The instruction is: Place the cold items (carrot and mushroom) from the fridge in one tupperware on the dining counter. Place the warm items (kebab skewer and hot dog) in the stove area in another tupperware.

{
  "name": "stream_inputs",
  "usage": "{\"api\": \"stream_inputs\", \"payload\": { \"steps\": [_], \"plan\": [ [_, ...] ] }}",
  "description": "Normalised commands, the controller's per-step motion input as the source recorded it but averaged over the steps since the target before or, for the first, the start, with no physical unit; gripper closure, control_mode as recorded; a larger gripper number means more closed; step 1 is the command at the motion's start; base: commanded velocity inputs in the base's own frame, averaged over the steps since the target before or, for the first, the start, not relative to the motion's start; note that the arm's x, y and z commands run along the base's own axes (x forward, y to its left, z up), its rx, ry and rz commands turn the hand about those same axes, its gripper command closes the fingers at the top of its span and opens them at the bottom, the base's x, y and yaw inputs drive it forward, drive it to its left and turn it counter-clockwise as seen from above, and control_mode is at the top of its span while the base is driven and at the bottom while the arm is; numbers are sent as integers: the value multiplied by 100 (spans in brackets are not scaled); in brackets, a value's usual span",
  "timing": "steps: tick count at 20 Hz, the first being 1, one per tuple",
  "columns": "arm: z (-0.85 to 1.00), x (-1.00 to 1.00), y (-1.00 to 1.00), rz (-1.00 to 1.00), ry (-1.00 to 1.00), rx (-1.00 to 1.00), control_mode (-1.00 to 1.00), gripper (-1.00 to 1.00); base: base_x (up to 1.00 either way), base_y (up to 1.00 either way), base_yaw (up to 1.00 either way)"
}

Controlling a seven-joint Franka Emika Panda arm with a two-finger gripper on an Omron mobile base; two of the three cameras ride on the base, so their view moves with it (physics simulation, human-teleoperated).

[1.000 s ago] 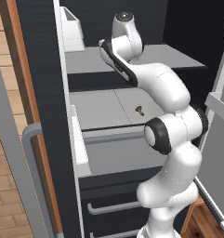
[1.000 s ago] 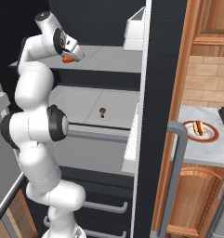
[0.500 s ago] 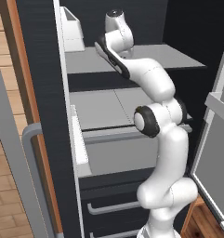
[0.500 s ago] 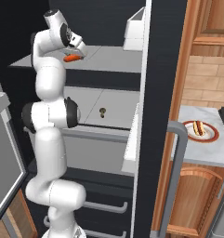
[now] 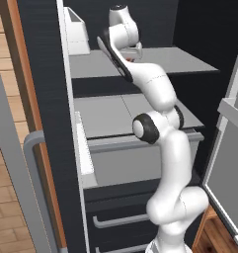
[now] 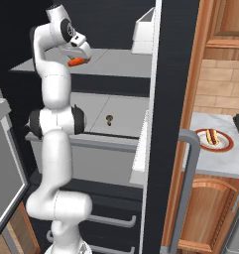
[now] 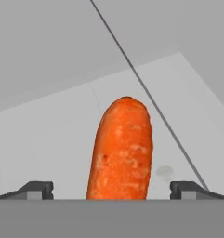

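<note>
Up on the top shelf (image 6: 116, 62) of the fridge (image 5: 51, 123), my end effector (image 6: 80, 53) sits at the carrot (image 7: 121, 148), its two fingers spread wide with nothing gripped yet. Going left to right in the hand view: one fingertip (image 7: 35, 190) stands clear to the left, the carrot lies lengthwise in the middle, pointing away from me, and the other fingertip stands clear to the right. Neither appears to touch it. In the right base view the carrot (image 6: 76, 62) lies just under my hand near the shelf's front left edge.

Further right and one shelf lower, the mushroom (image 6: 109, 119) stands alone, well apart from my reach for now. Beyond the open fridge door, the hot dog (image 6: 210, 136) rests on a plate (image 6: 225, 145) on the marbled surface.

My worry is the carrot's round, tapered body. If I close off-centre or too high, I expect it could roll or squirt forward along the shelf. It also lies near the shelf's edge, so a nudge from one finger might push it off. Closing too low could jam my fingertips against the shelf.
</note>
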Motion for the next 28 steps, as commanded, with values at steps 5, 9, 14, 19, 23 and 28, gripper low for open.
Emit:
{"api": "stream_inputs", "payload": {
  "steps": [5, 9, 14, 19, 23, 28],
  "plan": [
    [-26, -6, 0, 0, -9, 6, -100, 100, 0, 0, 0],
    [-37, -15, 0, 0, -11, 11, -100, 100, 0, 0, 0],
    [-19, -24, -7, 0, -4, 3, -100, 100, 0, 0, 0],
    [-15, -55, -21, 0, -2, -2, -100, 100, 0, 0, 0],
    [-5, -46, -22, 0, -2, 1, -100, 100, 0, 0, 0],
    [-6, -72, -18, 3, -13, 3, -100, 100, 0, 0, 0]
  ]
}}
